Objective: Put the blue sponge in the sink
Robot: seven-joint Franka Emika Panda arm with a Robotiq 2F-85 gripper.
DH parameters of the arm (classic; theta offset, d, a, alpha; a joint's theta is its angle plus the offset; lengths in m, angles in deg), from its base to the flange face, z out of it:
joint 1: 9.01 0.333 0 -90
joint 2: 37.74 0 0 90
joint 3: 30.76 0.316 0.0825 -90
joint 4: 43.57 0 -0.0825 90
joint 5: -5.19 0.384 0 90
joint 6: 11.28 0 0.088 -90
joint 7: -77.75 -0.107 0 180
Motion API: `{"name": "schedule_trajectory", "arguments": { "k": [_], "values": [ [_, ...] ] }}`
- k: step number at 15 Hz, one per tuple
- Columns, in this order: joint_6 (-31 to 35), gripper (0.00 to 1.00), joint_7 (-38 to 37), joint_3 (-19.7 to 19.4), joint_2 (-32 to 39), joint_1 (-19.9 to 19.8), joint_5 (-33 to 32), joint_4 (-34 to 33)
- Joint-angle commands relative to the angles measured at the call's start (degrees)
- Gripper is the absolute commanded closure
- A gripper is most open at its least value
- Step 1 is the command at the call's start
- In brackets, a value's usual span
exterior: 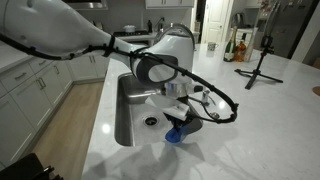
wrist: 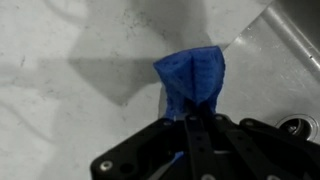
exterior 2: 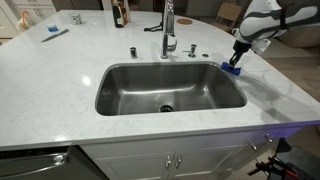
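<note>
The end effector (wrist: 196,122) is pinched shut on the middle of the blue sponge (wrist: 192,78). The sponge hangs from it folded and creased, bright blue, over the pale table (exterior 2: 60,90) just beside the rim of the steel sink (exterior 2: 125,85).

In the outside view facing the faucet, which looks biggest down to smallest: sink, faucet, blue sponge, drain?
1. rectangular stainless steel sink
2. tall arched chrome faucet
3. small blue sponge and round drain: look about alike, unranked
</note>
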Motion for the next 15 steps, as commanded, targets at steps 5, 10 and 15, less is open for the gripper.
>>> {"name": "schedule_trajectory", "arguments": {
  "k": [5, 10, 15],
  "values": [
    [-2.45, 0.98, -1.77, 2.23, -4.36, 4.34, -2.74, 2.49],
    [-2.24, 0.98, -3.84, 3.33, -4.75, 7.17, -2.87, 2.92],
    [-2.02, 0.98, -6.81, 4.5, -4.41, 9.36, -2.48, 2.94]
  ]
}}
